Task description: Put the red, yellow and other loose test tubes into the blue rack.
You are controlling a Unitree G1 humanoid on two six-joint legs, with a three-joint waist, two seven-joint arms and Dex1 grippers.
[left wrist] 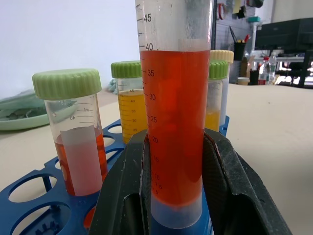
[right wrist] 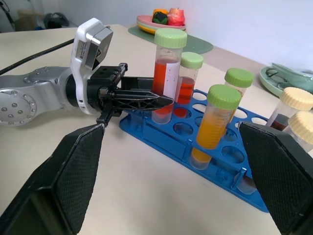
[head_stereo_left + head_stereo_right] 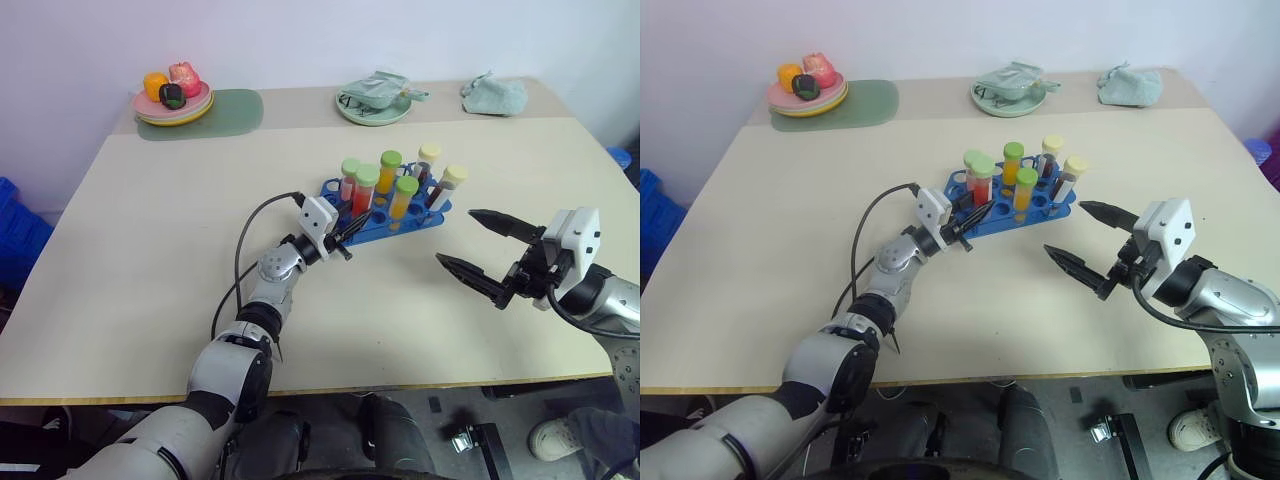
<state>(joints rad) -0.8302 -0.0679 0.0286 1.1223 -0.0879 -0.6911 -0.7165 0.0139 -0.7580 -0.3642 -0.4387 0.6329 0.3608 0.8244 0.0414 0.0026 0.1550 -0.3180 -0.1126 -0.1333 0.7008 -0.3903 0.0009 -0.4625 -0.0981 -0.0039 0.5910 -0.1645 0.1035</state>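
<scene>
Left gripper [image 2: 146, 100] pinches a red-filled clear plastic test tube with a light green cap [image 2: 166, 73] held above the bright blue plastic rack [image 2: 181, 139].

The rack sits mid-desk toward the far edge; the tube's foot shows below the black fingers [image 1: 122, 196]. The right gripper [image 3: 478, 245] hangs spread wide, empty, near the desk's right edge.

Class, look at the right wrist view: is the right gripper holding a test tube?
No. The right gripper stands wide open and empty beside the blue rack, while the left gripper clamps a red tube.

Bright, even indoor light, soft faint shadows on the table [image 3: 150, 260], everything sharp, background slightly soft in wrist views
</scene>
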